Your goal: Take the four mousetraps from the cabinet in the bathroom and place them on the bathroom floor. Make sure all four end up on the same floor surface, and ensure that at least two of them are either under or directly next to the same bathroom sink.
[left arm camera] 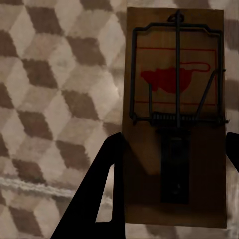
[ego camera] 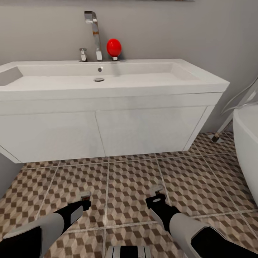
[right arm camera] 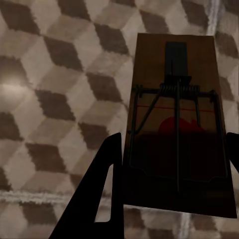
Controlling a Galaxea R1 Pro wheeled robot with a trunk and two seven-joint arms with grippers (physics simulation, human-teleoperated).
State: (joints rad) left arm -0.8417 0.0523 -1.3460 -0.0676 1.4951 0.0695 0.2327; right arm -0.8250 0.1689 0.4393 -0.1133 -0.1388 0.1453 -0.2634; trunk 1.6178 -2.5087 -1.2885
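Note:
My left gripper [ego camera: 84, 201] is shut on a small wooden mousetrap [ego camera: 85, 195] well above the bathroom floor [ego camera: 132, 179]. The left wrist view shows that mousetrap [left arm camera: 174, 114] close up, with a red mouse print and a dark wire bar, held between dark fingers [left arm camera: 107, 189]. My right gripper [ego camera: 157, 199] is shut on a second mousetrap [ego camera: 158, 190]. In the right wrist view this darker board [right arm camera: 177, 124] sits between the fingers [right arm camera: 107, 189]. Both grippers hang in front of the white sink [ego camera: 107, 89], a little out from its drawers. The cabinet is out of view.
White flat-fronted drawers [ego camera: 107, 136] hang under the basin, with a floor gap beneath them. A chrome tap [ego camera: 94, 32] and a red round object [ego camera: 114, 47] stand on the back rim. A white bathtub [ego camera: 247, 143] edges in at the right, and a grey wall [ego camera: 9, 175] at the left.

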